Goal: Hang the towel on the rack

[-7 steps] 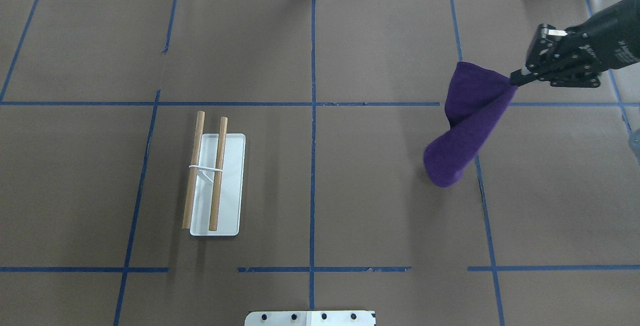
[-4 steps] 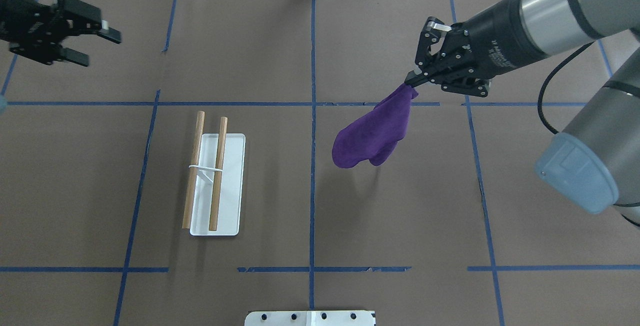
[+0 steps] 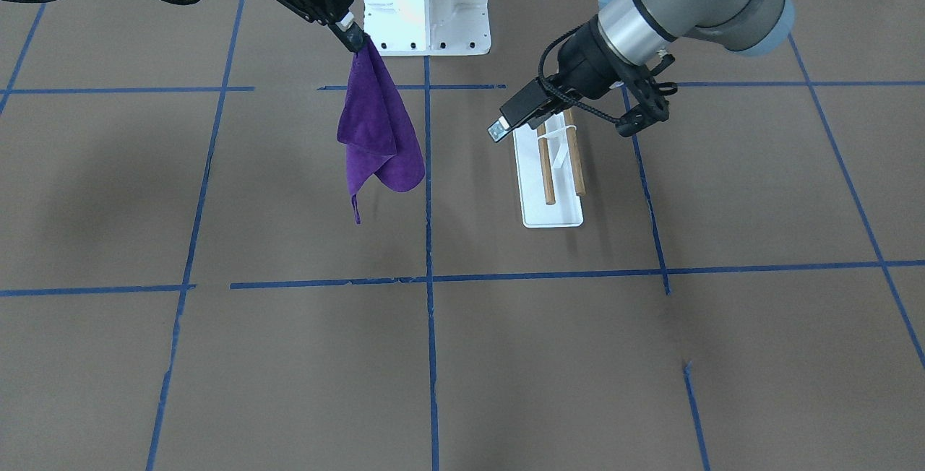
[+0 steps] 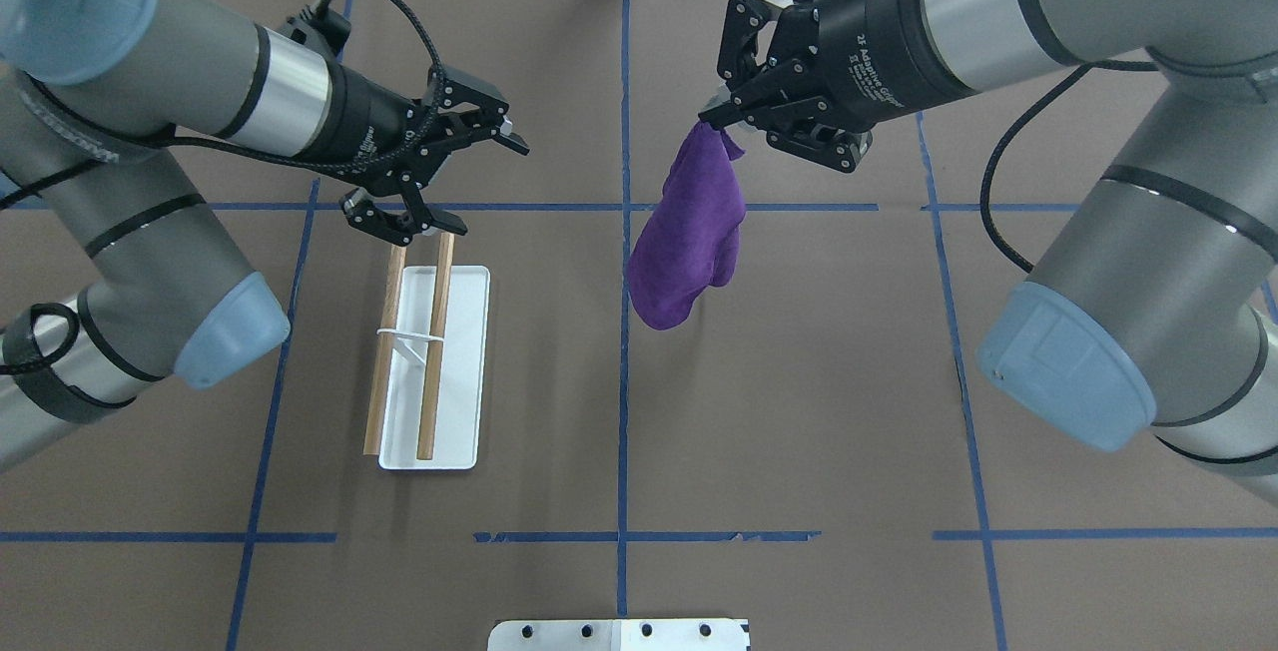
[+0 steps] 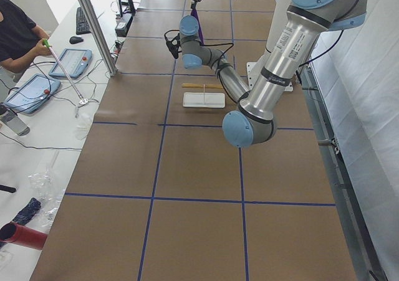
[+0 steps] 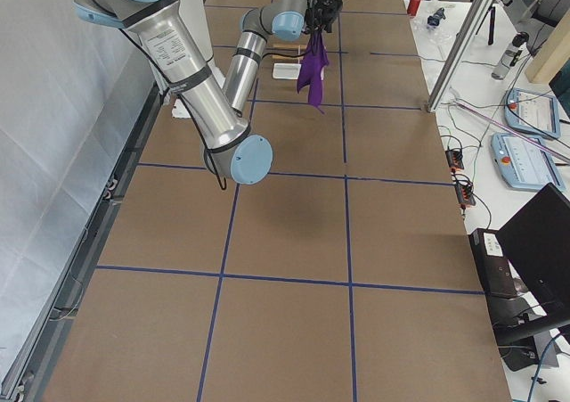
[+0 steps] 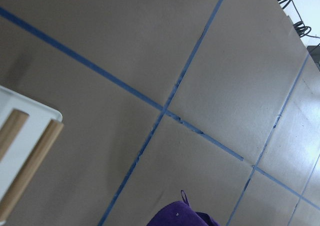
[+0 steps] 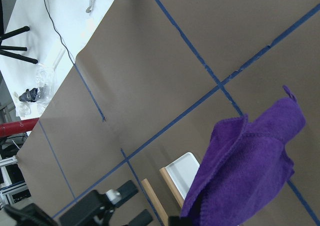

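The purple towel [image 4: 689,232] hangs bunched from one corner in my right gripper [image 4: 711,117], which is shut on it just right of the table's centre line. It swings clear of the table in the front view [image 3: 379,131], its loose thread hanging lowest. The rack [image 4: 461,371], a white base with two wooden rods [image 4: 436,331], stands left of centre, but right of it in the front view [image 3: 553,214]. My left gripper [image 4: 489,187] is open and empty, above the rack's far end. The right wrist view shows the towel [image 8: 245,171] with the rack [image 8: 177,178] beyond.
The large white bolted pedestal [image 3: 426,1] stands at the robot's side of the table; its plate shows at the overhead view's bottom edge [image 4: 619,634]. Blue tape lines [image 4: 624,331] grid the brown table. An operator [image 5: 19,32] sits beyond the table's far side.
My right gripper has carried the towel left, from the table's right edge to near the centre line. My left arm has come in from the left to above the rack's far end, still open.
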